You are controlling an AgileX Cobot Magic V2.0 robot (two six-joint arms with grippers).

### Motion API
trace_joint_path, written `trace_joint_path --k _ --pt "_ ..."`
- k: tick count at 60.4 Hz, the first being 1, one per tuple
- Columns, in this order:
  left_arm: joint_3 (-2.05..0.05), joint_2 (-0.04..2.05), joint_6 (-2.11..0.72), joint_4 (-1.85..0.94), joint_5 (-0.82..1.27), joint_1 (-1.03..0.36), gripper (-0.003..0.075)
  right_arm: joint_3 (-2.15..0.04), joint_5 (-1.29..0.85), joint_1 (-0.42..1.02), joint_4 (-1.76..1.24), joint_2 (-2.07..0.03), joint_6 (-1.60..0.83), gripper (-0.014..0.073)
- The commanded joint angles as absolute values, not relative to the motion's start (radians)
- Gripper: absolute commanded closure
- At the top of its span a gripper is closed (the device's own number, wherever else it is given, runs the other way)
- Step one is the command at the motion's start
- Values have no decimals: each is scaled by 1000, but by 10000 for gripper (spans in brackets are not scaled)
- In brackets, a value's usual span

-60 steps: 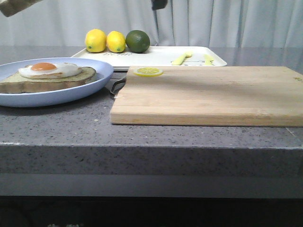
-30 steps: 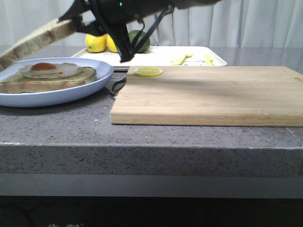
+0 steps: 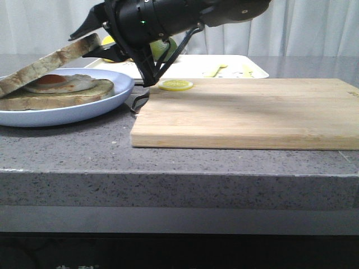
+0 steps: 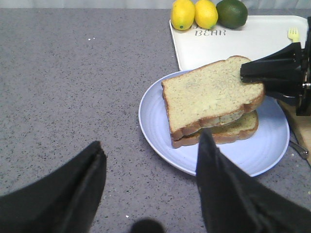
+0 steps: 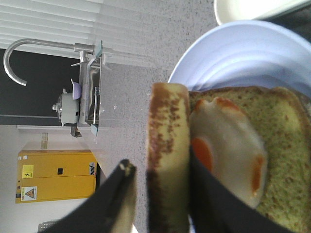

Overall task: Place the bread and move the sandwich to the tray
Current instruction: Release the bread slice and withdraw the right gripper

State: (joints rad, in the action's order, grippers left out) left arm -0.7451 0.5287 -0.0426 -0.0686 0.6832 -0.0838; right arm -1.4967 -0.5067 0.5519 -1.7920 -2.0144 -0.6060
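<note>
The word "BEAR" is printed in grey capitals on the white tray (image 4: pixel 233 39), along its far edge, just in front of the two lemons (image 4: pixel 194 13) and the lime (image 4: pixel 232 12); in the front view that print is hidden behind the arm. In the right wrist view a yellow cabinet (image 5: pixel 56 175) in the background carries two small warning signs (image 5: pixel 27 171), too small to read; no other text, number or brand shows.

- The grey speckled stone countertop (image 3: pixel 84 145) carries everything.
- A pale blue plate (image 3: pixel 84 109) sits on it just below the right gripper (image 3: pixel 92 42), with the sandwich on it.
- A light wooden cutting board (image 3: pixel 247 112) lies beside the plate, stretching away from that gripper.
- A white tray (image 3: pixel 190 66) lies beyond the gripper, behind board and plate.
- A dark utensil handle (image 3: pixel 136 102) pokes out between plate and board.
</note>
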Motion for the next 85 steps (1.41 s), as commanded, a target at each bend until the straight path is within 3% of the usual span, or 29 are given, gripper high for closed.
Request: trace_joint_path --k 1,6,32,60,85 --pt "-777 539 -42 -78 608 -90 321 -1534 -561 547 -1810 -1955 -611 167" --pt "-777 539 -42 -78 608 -90 321 -1534 -577 534 -1751 -1949 -612 113" --pt "-777 539 -42 -78 610 -90 321 -1512 -723 402 -1255 -1777 -550 116" --pt "-777 539 -42 -78 616 -90 321 -1479 -825 399 -214 -1261 -170 118" --pt "-766 539 -42 -78 614 -90 321 -1066 -732 399 -118 -799 -157 118"
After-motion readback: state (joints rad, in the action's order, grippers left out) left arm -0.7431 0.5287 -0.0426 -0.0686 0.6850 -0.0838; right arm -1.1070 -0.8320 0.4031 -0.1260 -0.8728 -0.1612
